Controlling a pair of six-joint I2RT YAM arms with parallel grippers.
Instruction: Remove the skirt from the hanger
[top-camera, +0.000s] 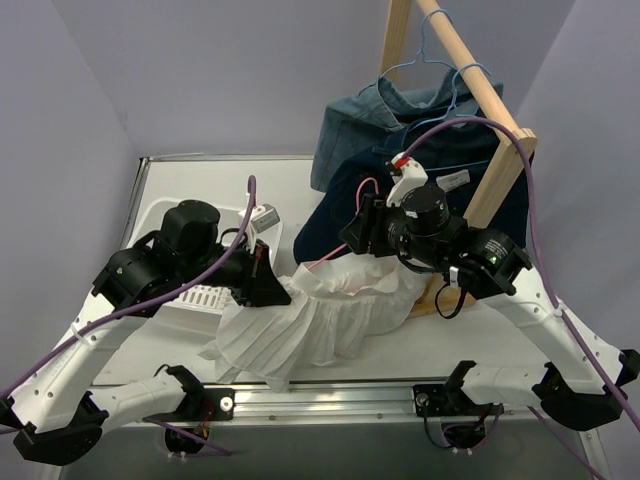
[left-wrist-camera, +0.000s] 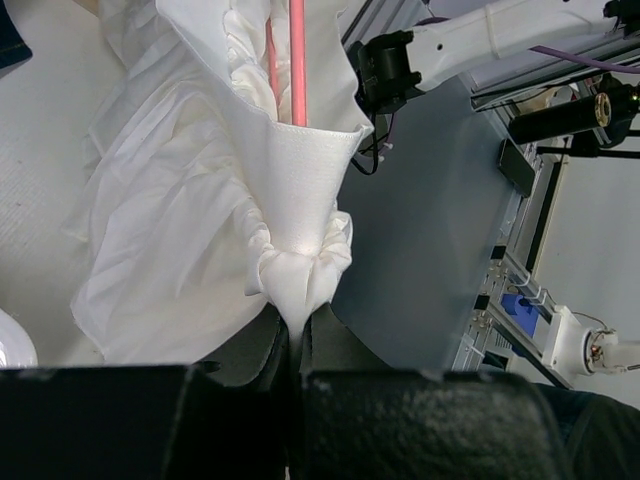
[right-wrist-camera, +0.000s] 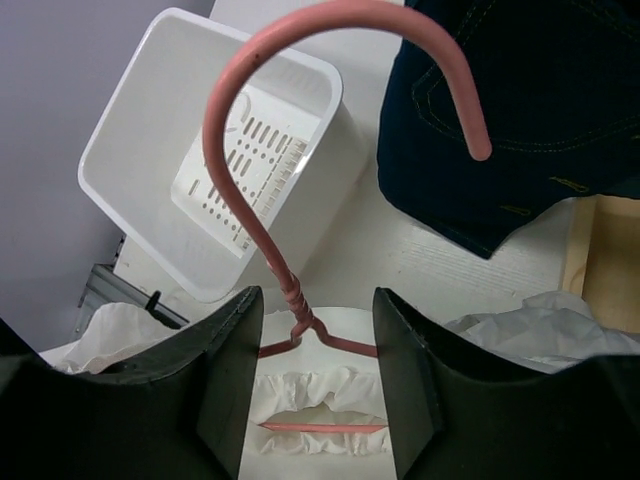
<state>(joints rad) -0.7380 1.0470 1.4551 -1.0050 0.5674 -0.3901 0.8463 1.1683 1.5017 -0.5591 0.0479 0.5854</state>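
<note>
The skirt (top-camera: 312, 322) is white and finely pleated, the hanger (right-wrist-camera: 211, 130) pink-red, the basket (right-wrist-camera: 140, 135) white.

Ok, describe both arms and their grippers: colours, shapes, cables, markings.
Both arms are alike: white tubular links, bulky black joint housings, a purple cable along each. The left arm ends in the left gripper, with matte black, rough-textured fingers. The right gripper has smoother black fingers; the right arm shows a small green light near its wrist.

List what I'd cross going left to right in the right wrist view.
White slotted plastic basket → thin pink-red wire hanger → dark-blue denim garment → pale wooden board at the right edge.
</note>
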